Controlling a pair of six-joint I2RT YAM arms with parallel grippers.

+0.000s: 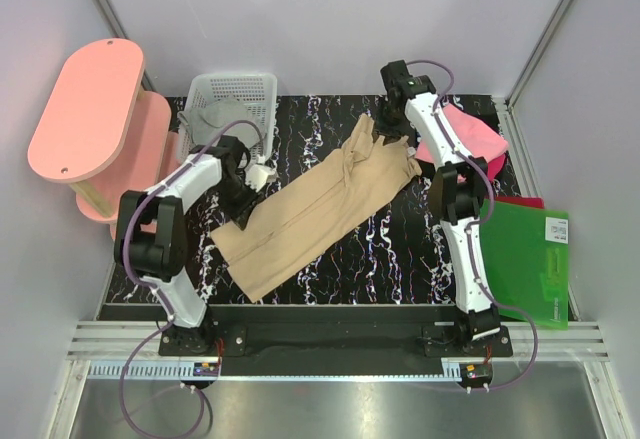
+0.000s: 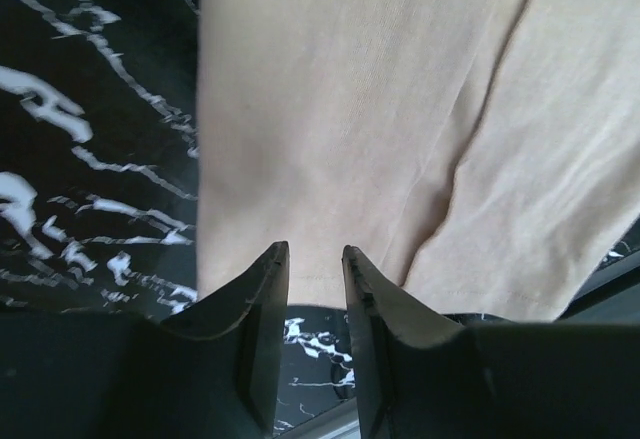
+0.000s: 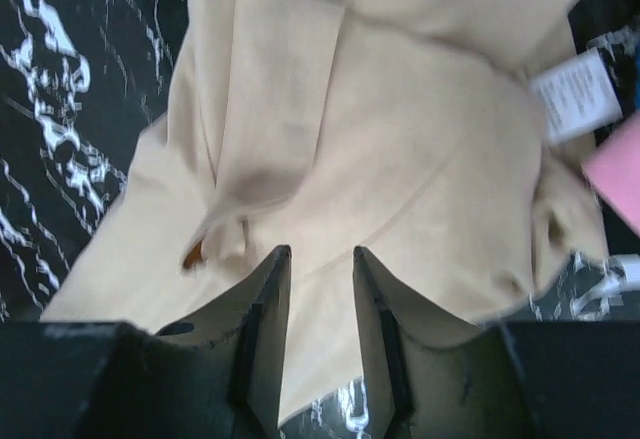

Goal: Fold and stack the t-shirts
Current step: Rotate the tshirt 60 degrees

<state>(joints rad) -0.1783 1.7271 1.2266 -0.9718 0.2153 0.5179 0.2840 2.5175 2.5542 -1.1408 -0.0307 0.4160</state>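
Note:
A tan t-shirt (image 1: 320, 209), folded into a long strip, lies slantwise across the black marbled table (image 1: 400, 249). My left gripper (image 1: 243, 204) hovers at its lower-left hem (image 2: 300, 279). The left gripper (image 2: 315, 249) is open, with the shirt's edge and table showing between the fingers. My right gripper (image 1: 390, 129) hangs over the collar end. The right gripper (image 3: 320, 251) is also open above the tan t-shirt (image 3: 400, 159), whose white label (image 3: 577, 94) shows at the right. A pink t-shirt (image 1: 465, 139) lies bunched behind the right arm. Grey cloth (image 1: 212, 119) sits in the basket.
A white mesh basket (image 1: 245, 89) stands at the back left, beside a pink two-tier stand (image 1: 90, 109). A stiff green sheet (image 1: 530, 259) lies at the right edge, over something red. The pink t-shirt's edge (image 3: 615, 174) shows in the right wrist view.

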